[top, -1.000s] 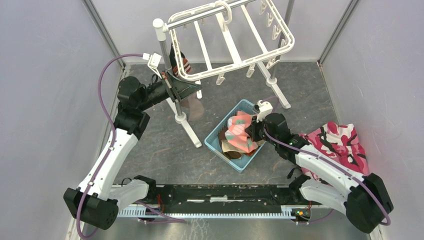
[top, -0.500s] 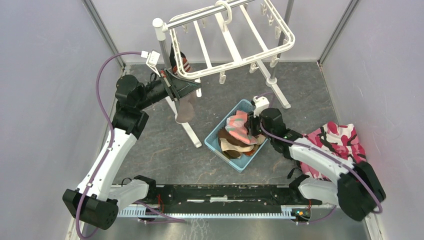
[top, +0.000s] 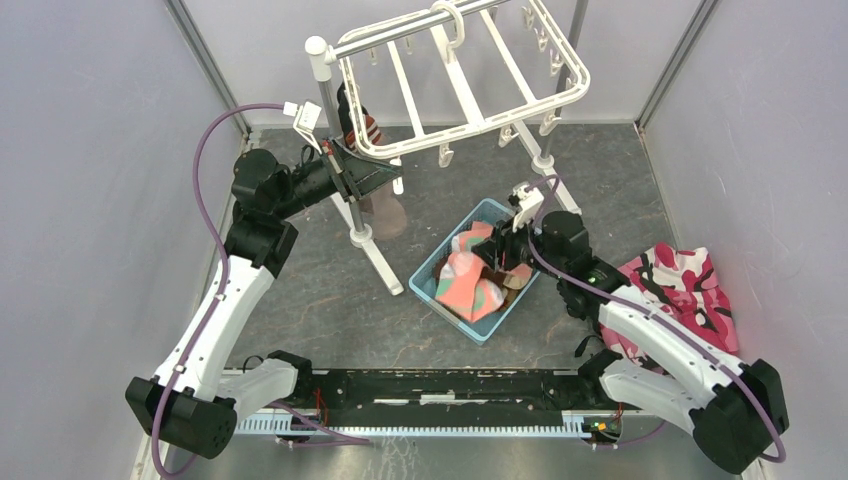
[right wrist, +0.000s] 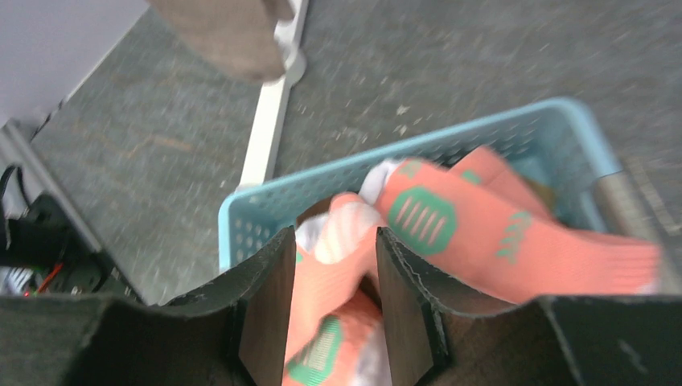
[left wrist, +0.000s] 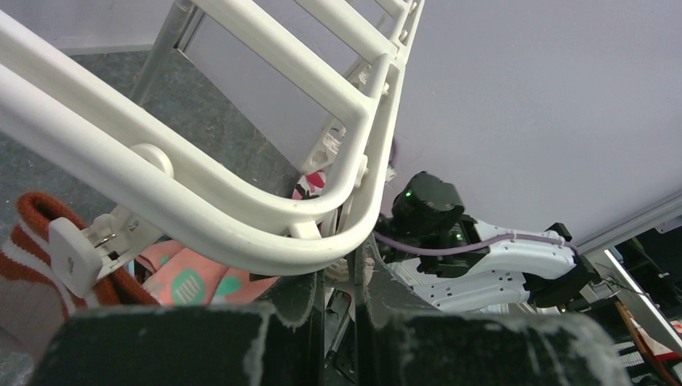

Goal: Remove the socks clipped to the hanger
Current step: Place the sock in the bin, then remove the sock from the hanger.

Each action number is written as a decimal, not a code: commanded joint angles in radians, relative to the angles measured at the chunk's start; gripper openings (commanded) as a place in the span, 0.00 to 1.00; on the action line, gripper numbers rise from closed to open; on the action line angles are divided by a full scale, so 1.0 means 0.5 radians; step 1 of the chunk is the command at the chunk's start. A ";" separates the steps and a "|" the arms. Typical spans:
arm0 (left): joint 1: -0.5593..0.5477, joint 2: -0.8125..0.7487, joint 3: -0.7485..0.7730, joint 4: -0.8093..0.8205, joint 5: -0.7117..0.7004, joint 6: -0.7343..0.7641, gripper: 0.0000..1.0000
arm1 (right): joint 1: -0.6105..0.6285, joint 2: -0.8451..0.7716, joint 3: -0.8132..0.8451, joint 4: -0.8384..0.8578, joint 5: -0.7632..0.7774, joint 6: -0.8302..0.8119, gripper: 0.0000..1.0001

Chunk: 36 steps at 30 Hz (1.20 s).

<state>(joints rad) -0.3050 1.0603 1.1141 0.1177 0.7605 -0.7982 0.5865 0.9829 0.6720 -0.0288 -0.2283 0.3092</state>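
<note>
Where the hanger [top: 465, 88] hangs by its hook from the top bar of the grey pole stand [top: 331, 110], at the far middle of the tabletop [top: 320, 290], small white clips [top: 443, 155] dangle beneath its frame.

Banded sock [top: 362, 128]: red and white bands, at the hanger's left corner. The left wrist view shows a clip on it [left wrist: 32, 265], just under the rim [left wrist: 185, 201].

Brown sock [top: 385, 212]: hangs just below the left end effector, beside the stand's pole. It is blurred and its upper end is hidden, so what holds it cannot be told.

Left end effector [top: 358, 178]: raised to the hanger's near left corner, close under the rim. Its fingers stand close, leaving a narrow slit [left wrist: 339, 277]. Whether anything is pinched cannot be told.

Right end effector [top: 503, 255]: low over the basket. Its fingers are partly apart [right wrist: 336, 241] and coral fabric fills the gap. Gripped or merely behind: cannot tell.

Light blue basket [top: 450, 243]: on the tabletop near the centre, beside the stand's white foot.

Coral socks [top: 465, 280]: heaped in the basket, with green markings [right wrist: 499, 233] and darker brown pieces under them.

Camouflage cloth heap [top: 690, 290]: pink, white and dark, on the tabletop right of the basket, beside the right arm.
</note>
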 commanded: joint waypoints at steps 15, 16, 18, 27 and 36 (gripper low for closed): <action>-0.006 -0.007 0.065 -0.045 0.059 0.118 0.05 | -0.007 0.379 -0.425 0.349 -0.043 0.270 0.22; -0.007 -0.004 0.064 -0.047 0.061 0.118 0.05 | 0.003 0.329 -0.415 0.304 0.106 0.241 0.22; -0.007 -0.002 0.058 -0.059 0.072 0.130 0.05 | 0.052 0.132 -0.359 0.248 0.391 0.174 0.32; -0.009 0.018 0.081 -0.061 0.095 0.136 0.06 | 0.467 0.030 -0.043 0.736 0.532 -0.349 0.80; -0.009 0.029 0.097 -0.071 0.105 0.131 0.07 | 0.863 0.719 0.338 1.361 0.759 -0.628 0.98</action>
<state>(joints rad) -0.3050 1.0710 1.1194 0.0975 0.7624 -0.7654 0.9764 1.2251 0.7265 0.4755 0.0486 0.0830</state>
